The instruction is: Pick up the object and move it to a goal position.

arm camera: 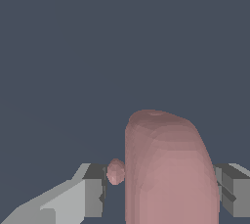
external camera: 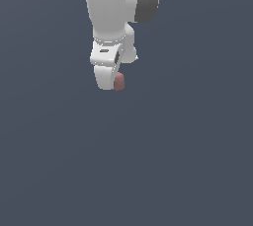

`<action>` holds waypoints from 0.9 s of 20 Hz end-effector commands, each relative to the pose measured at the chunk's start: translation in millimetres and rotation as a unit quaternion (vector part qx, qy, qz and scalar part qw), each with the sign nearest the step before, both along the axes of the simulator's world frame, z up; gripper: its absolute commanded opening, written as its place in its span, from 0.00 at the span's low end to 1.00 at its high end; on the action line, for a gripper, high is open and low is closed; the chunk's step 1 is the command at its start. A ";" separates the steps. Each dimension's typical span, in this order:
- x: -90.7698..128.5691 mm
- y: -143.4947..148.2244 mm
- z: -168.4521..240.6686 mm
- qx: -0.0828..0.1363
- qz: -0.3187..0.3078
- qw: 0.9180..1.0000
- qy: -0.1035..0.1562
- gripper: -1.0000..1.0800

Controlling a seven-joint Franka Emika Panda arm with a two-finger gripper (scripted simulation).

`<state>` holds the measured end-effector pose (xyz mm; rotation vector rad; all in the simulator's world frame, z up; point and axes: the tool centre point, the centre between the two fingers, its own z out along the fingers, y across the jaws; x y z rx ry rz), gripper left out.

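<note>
All around is a flat, dull blue-grey ground [external camera: 188,161], with no edge or seam to it that I can make out. Whether it is a desk or a floor I cannot tell.

The white arm [external camera: 111,8] comes down from the top of the exterior view, thick and glossy, with a dark grey cap on the side toward the exterior view's right. It narrows to the wrist and then to the pincer [external camera: 109,83], which points downward.

The object [external camera: 119,82] is a small reddish-brown lump, matte and rounded. In the exterior view only a sliver of it peeps out at the pincer's tip, on the side toward the exterior view's right; the rest is hidden behind the white finger.

From the wrist view the object [arm camera: 168,169] looms large, a tall rounded pink-brown mass with a domed end. It sits between the two grey fingers [arm camera: 90,193], and a smaller nub of the same colour juts out toward one of them. The far finger touches the lump's side; the nub meets the other. So the pincer [arm camera: 161,191] is clenched on the object, grasping it.

No shadow or contact with the ground shows beneath the lump in either view, so I cannot say if it is lifted.
</note>
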<state>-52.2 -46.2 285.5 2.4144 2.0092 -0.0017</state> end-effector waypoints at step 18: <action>-55.0 -4.6 183.5 0.001 0.000 1.000 0.000 0.00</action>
